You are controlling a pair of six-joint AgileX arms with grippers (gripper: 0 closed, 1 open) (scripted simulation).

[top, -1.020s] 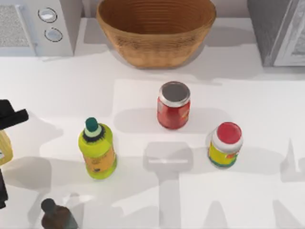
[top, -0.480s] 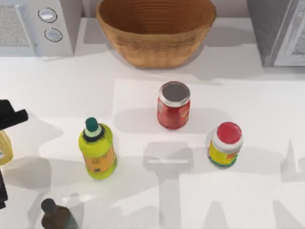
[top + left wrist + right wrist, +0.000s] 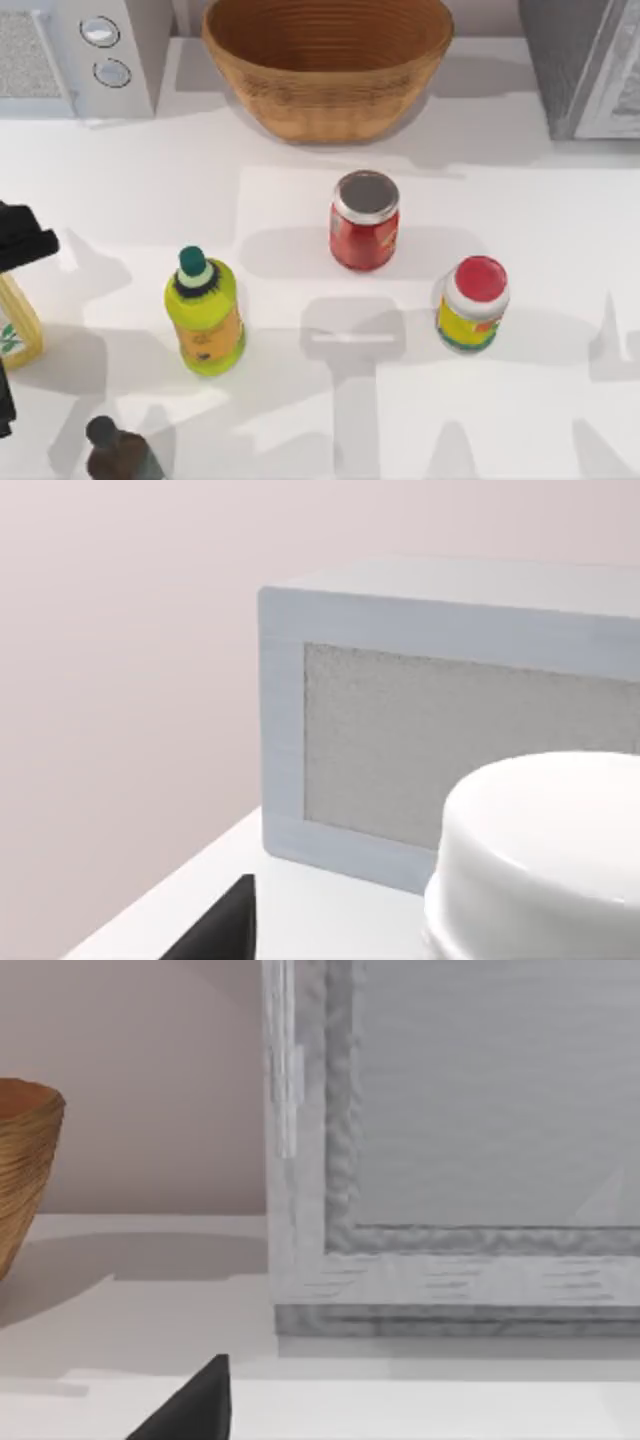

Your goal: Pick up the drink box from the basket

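Observation:
The drink box (image 3: 18, 325), yellowish-tan with a pale label and green marks, is at the table's left edge, far from the basket (image 3: 330, 105), which holds nothing I can see. My left gripper (image 3: 22, 242) shows as black parts just behind the box. In the left wrist view one dark fingertip (image 3: 225, 925) sits off to the side, with a white rounded thing (image 3: 540, 860) close by. The right wrist view shows one fingertip (image 3: 200, 1405) of the right gripper, with nothing held, and the basket's edge (image 3: 25, 1160).
A microwave (image 3: 70, 55) stands at the back left and a grey cabinet (image 3: 585, 60) at the back right. A red jar (image 3: 364, 222), a red-lidded yellow jar (image 3: 473, 303), a yellow-green bottle (image 3: 204, 312) and a dark bottle (image 3: 115, 452) stand on the table.
The drink box has come further into view at the left edge, shifted right and toward the front. The black part of the left gripper has edged slightly toward the back.

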